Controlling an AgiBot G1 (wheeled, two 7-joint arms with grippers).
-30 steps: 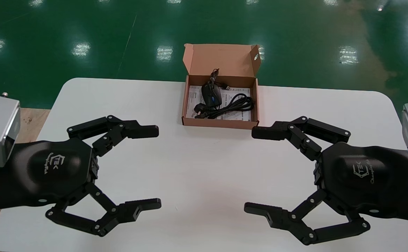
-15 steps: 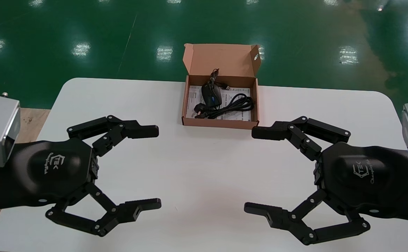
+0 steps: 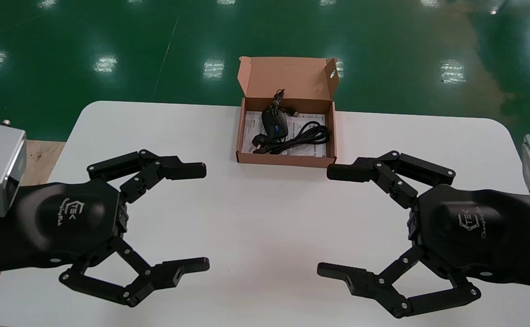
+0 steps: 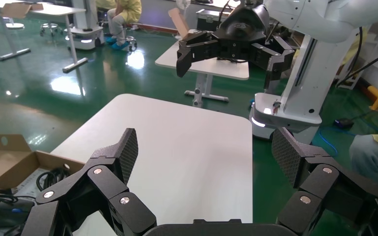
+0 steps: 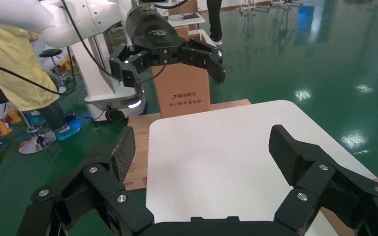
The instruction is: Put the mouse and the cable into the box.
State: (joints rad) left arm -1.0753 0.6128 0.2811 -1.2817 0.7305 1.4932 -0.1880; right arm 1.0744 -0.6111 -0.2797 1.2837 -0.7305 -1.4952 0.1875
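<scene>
Rounded black mouse (image 3: 274,121), coiled cable (image 3: 312,133) inside cardboard box (image 3: 287,160).

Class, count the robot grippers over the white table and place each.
2: the left gripper over the table's near left, the right gripper over its near right, both open.

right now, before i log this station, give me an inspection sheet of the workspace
surface: white table, carrying the box at its far edge
job's things: mouse and black cable both lie inside the open box, lid flap up
clutter: printed sheet under them in the box
grippers: left gripper and right gripper open, over the table's near side, holding nothing
cables: black cable coiled; mouse cord bunched at the box's back wall
surroundings: glossy green floor
</scene>
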